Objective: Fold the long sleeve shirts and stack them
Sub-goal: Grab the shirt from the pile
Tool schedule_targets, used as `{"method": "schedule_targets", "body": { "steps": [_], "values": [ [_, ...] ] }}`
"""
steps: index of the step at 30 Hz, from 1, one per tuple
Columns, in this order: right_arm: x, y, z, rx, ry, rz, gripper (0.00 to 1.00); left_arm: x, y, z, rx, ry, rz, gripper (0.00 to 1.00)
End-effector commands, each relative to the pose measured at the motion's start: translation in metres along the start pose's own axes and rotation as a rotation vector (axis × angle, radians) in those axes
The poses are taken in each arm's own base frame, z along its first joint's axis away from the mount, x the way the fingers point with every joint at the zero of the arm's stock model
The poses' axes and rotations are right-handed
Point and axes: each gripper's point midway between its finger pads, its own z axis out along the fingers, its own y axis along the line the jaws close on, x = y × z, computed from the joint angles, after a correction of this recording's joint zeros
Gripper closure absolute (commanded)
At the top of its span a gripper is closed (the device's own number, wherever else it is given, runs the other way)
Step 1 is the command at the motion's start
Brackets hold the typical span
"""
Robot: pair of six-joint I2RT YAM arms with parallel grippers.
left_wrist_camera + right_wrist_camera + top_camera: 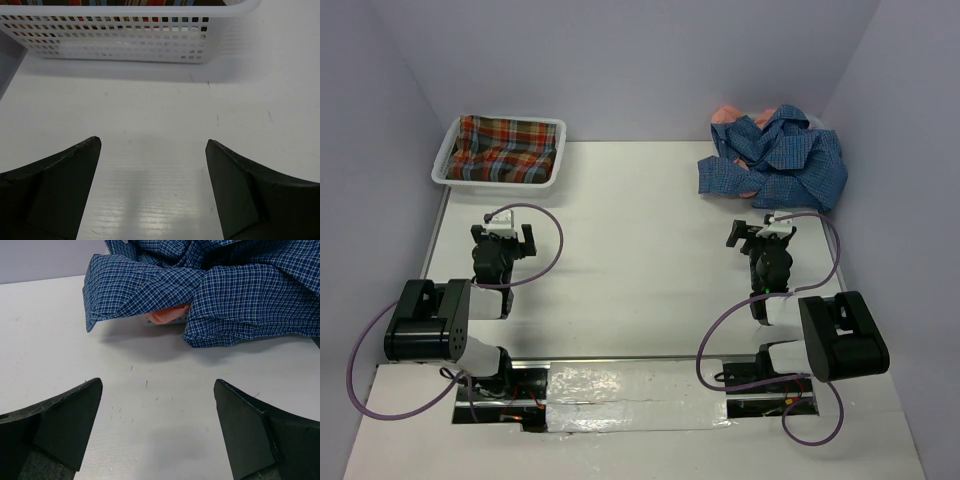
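A crumpled blue checked shirt (785, 155) lies at the back right of the table on a salmon orange shirt (732, 118). Both show in the right wrist view, the blue shirt (225, 290) with a bit of the orange one (167, 315) under it. A red-green plaid shirt (510, 148) lies in a white tray (448, 152) at the back left. My right gripper (760, 232) is open and empty, a little short of the blue shirt. My left gripper (505, 238) is open and empty over bare table, short of the tray (125, 40). No lavender shirt shows.
Pale walls close in the table on the left, back and right. The arm bases and their purple cables (550, 250) sit at the near edge, beside a shiny foil strip (620, 385).
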Motion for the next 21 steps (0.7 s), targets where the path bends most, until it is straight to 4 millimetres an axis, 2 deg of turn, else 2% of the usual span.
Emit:
{"method": "schedule_targets", "body": {
  "steps": [1, 7, 9, 10, 11, 12, 13, 14, 15, 16, 17, 18, 19, 20, 21],
  "values": [
    [-0.02, 0.0, 0.005, 0.008, -0.064, 0.012, 0.0, -0.019, -0.004, 0.004, 0.02, -0.074, 0.007, 0.01],
    [-0.02, 0.0, 0.006, 0.008, -0.065, 0.011, 0.0, -0.021, -0.007, 0.003, 0.04, -0.081, 0.014, 0.01],
    [-0.02, 0.0, 0.006, 0.009, -0.065, 0.013, 0.0, -0.039, -0.041, -0.003, 0.274, -0.109, 0.12, 0.01],
    [-0.021, 0.0, 0.006, 0.009, -0.065, 0.013, 0.0, -0.04, -0.059, -0.003, 0.428, -0.08, 0.179, 0.01],
    [-0.022, 0.003, 0.008, -0.003, -0.063, 0.014, 0.0, -0.031, -0.076, -0.005, 0.578, 0.029, 0.138, 0.01],
    [-0.019, 0.002, 0.009, 0.0, -0.048, 0.013, 0.0, -0.039, -0.077, 0.006, 0.61, 0.235, 0.071, 0.01],
    [-0.021, 0.003, 0.005, -0.007, -0.066, 0.013, 0.0, -0.045, -0.081, 0.007, 0.65, 0.304, 0.055, 0.01],
    [-0.024, 0.002, 0.005, 0.0, -0.075, 0.012, 0.0, -0.037, -0.087, 0.006, 0.712, 0.379, 0.07, 0.02],
    [-0.026, 0.002, 0.005, 0.006, -0.077, 0.004, 0.0, -0.059, -0.092, 0.006, 0.761, 0.381, 0.069, 0.03],
    [-0.038, 0.005, 0.005, -0.008, -0.067, -0.005, 0.0, -0.051, -0.095, -0.007, 0.794, 0.443, 0.062, 0.03],
    [-0.046, 0.012, 0.007, -0.042, -0.053, -0.015, 0.0, -0.059, -0.103, -0.016, 0.827, 0.43, 0.092, 0.03],
    [-0.041, 0.012, 0.002, -0.04, 0.035, -0.008, 0.0, -0.059, -0.104, -0.021, 0.82, 0.436, 0.132, 0.02],
    [-0.075, 0.016, 0.011, -0.043, 0.004, 0.017, 0.01, -0.056, -0.107, -0.029, 0.825, 0.459, 0.19, 0.01],
    [-0.088, 0.019, 0.012, -0.051, 0.009, 0.021, 0.05, -0.062, -0.122, -0.038, 0.846, 0.447, 0.252, 0.01],
    [-0.1, 0.023, 0.012, -0.069, 0.018, 0.022, 0.09, -0.066, -0.119, -0.035, 0.796, 0.451, 0.304, 0.01]
  ]
}}
